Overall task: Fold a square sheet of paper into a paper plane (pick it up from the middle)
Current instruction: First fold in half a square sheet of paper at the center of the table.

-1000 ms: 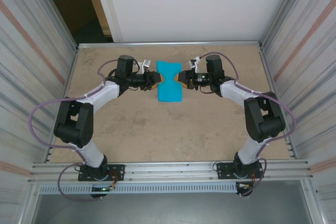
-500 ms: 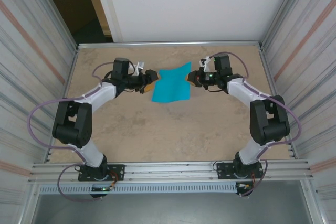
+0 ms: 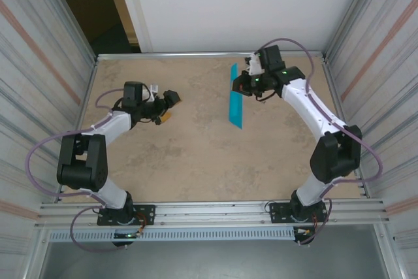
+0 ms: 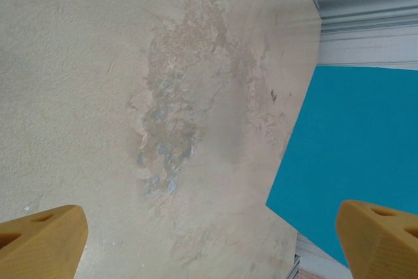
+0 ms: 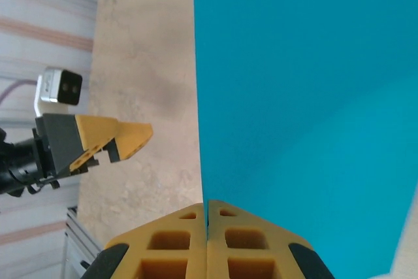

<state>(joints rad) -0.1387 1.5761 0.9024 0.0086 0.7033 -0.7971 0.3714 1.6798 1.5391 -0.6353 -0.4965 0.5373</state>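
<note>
Seemingly aloft, blue sheet hangs from right pincer.

One square sheet of paper is in sight, the single blue thing. There is one sandy tabletop. Two robot arms are mounted at its near edge: one left arm and one right arm. Each arm carries one set of jaws, the left jaws and the right jaws, two sets altogether. Each set has two yellow fingers, four in all. Two purple cables run along the arms, one per arm. Two striped walls flank the tabletop.
</note>
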